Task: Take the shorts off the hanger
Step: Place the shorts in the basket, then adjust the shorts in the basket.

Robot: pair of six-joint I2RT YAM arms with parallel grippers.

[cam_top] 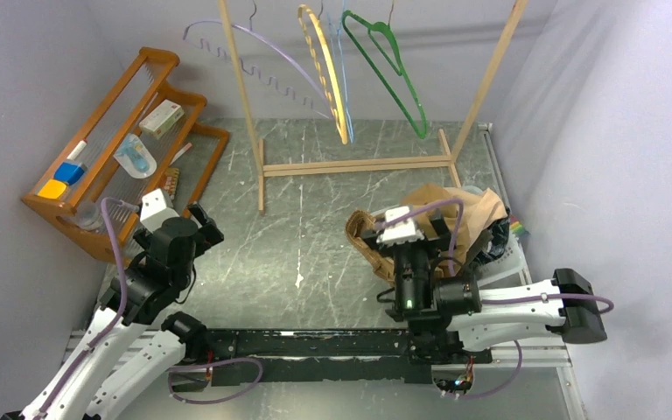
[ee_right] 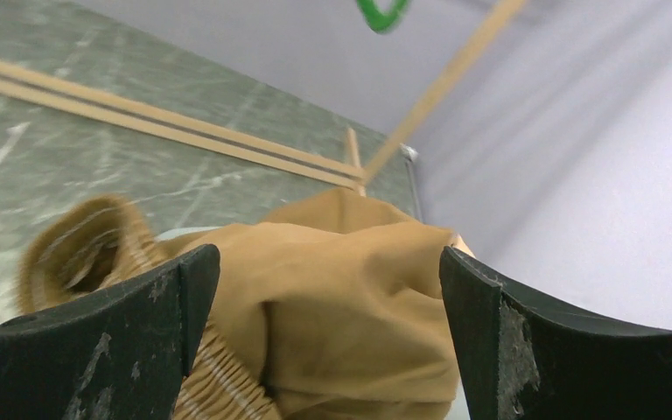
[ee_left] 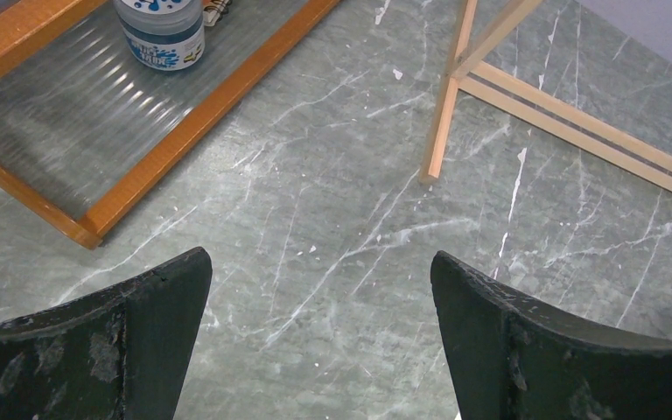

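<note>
Seen from above, the tan-brown shorts point(cam_top: 459, 206) lie crumpled in a heap on the grey marbled table point(cam_top: 315, 254), at its right side near the foot of the wooden rack point(cam_top: 354, 164); they are well below the coloured hangers point(cam_top: 341, 127) on its rail; the right arm point(cam_top: 507, 306) reaches to the heap's near side; the left gripper point(cam_top: 207, 224) hovers spread beside the orange shelf point(cam_top: 105, 166).

From the left wrist, that gripper's dark fingers point(ee_left: 153, 332) stand wide apart above the table with only stone between them; a blue-labelled jar point(ee_left: 159, 31) sits on the shelf's tray; a rack leg stands ahead.

From the right wrist, the right gripper point(ee_right: 328, 262) is spread wide, the shorts bunched between and beyond its fingers, ribbed waistband to the left; whether the fingers touch the cloth cannot be told; a green hanger point(ee_right: 381, 13) shows above.
</note>
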